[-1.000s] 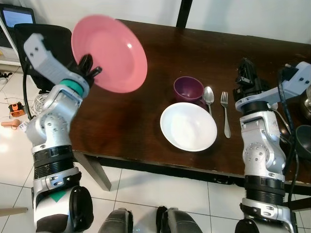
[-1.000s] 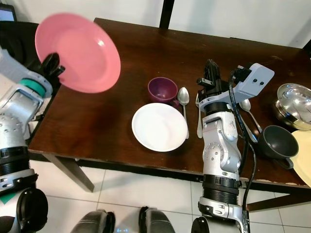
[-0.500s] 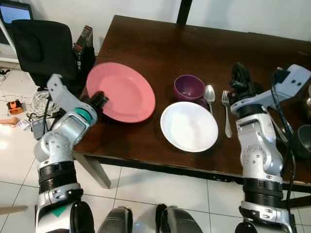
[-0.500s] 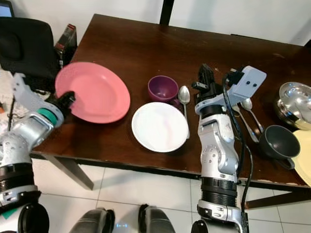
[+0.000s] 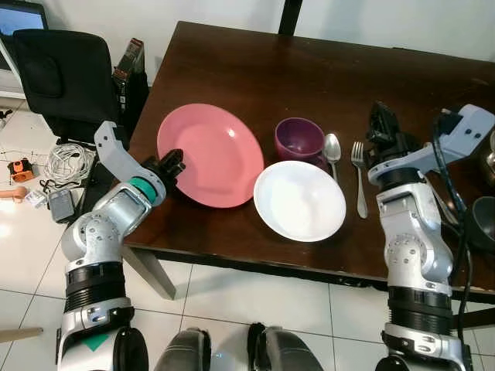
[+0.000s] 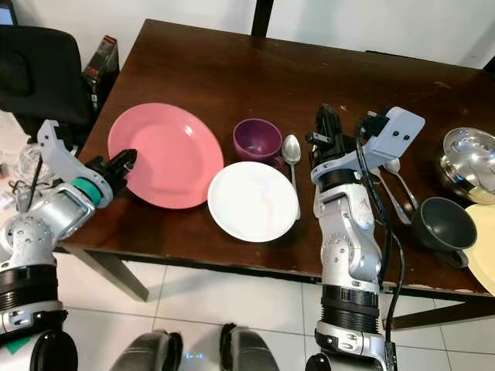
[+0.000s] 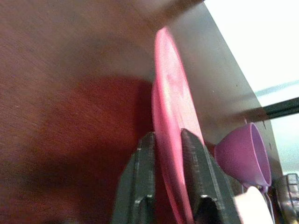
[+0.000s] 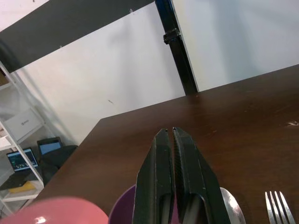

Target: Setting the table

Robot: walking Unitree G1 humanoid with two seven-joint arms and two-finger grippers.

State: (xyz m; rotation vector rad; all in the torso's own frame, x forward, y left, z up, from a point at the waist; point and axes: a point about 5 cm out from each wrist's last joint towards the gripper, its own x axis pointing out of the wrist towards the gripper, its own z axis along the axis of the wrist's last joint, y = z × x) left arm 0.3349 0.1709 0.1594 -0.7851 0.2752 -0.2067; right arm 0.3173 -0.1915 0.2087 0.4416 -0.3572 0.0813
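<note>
Pink plate [image 5: 211, 154] is held tilted at the dark wooden table [image 5: 255, 73], its gripped side raised, its near-left rim pinched between the two black fingers of the left gripper [image 5: 172, 164]. It is just left of the white plate [image 5: 299, 200] and purple cup [image 5: 299, 140]. The right gripper [image 8: 172, 154] hovers above the fork [image 5: 358, 179], fingers pressed together.

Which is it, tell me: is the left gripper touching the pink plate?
Touching. In the left wrist view the left gripper's two black fingers clamp the pink plate's rim between them.
</note>
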